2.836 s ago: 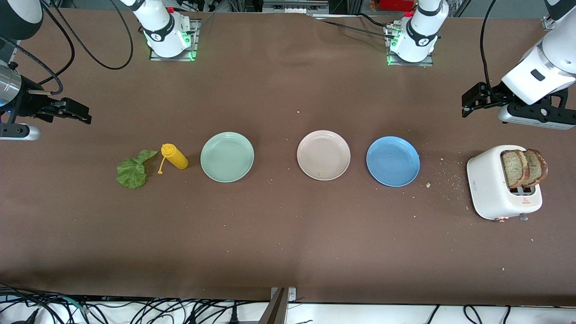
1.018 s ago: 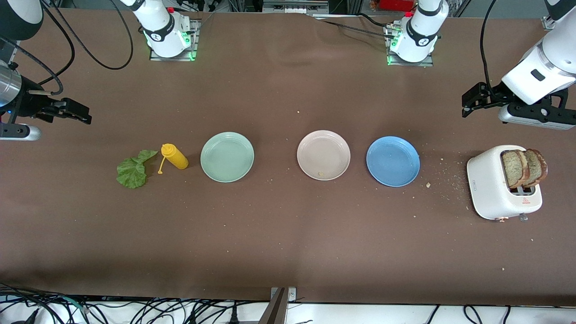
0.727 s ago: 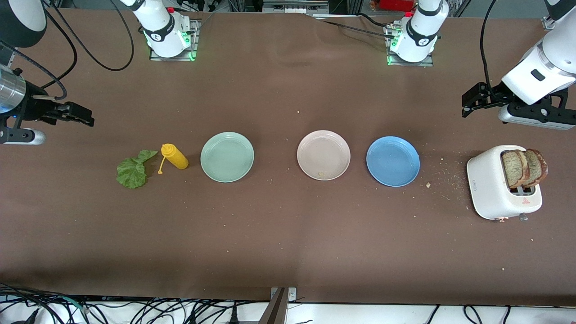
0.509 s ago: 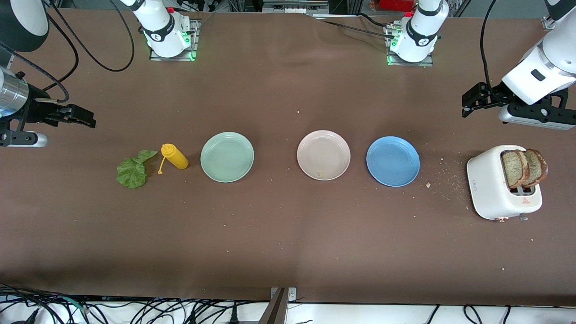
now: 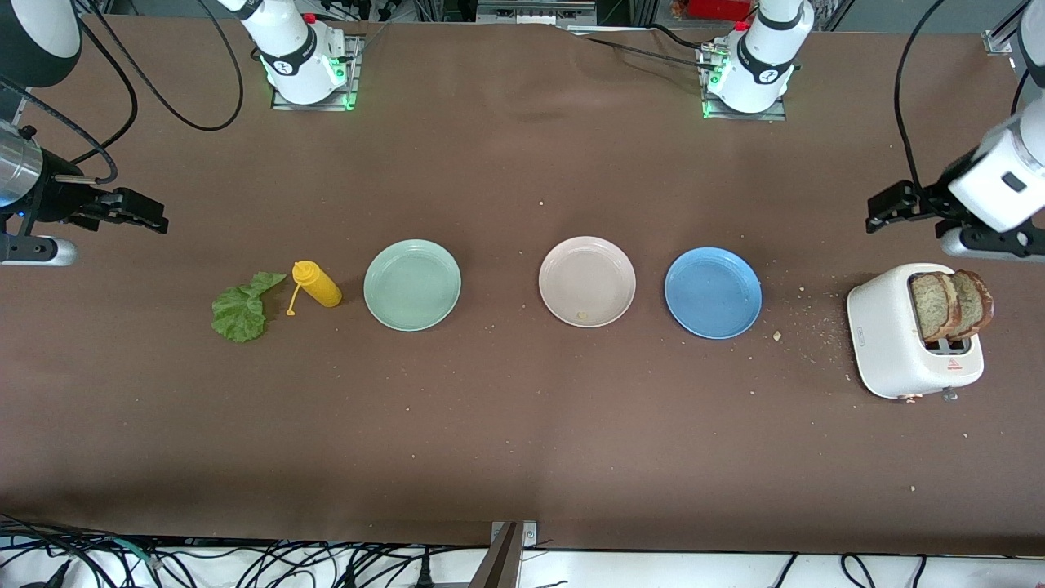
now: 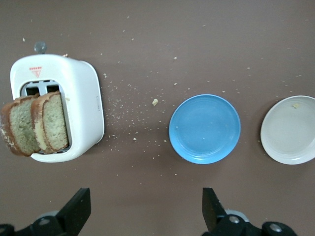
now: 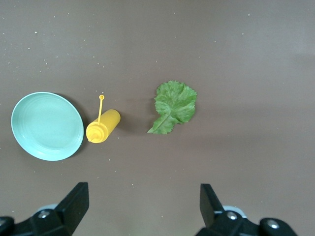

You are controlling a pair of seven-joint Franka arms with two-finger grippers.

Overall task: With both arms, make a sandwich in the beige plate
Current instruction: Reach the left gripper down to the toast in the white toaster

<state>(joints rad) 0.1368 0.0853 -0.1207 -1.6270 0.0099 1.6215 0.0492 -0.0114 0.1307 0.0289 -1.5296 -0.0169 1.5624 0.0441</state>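
Two bread slices (image 5: 951, 304) are standing on edge in the white toaster (image 5: 894, 343) at the left arm's end of the tabletop (image 5: 522, 425), leaning away from the blue plate (image 5: 713, 292). The beige plate (image 5: 587, 281) is sitting mid-table, the lettuce leaf (image 5: 240, 310) lying flat beside the yellow bottle (image 5: 317, 283). The left gripper (image 6: 145, 209) is hovering spread near the toaster, the right gripper (image 7: 142, 206) spread near the lettuce.

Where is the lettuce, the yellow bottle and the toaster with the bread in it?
lettuce leaf (image 5: 238, 314), front view, middle of the leaf.
yellow bottle (image 5: 320, 287), front view, on its body.
toaster (image 5: 888, 343), front view, on its white side.
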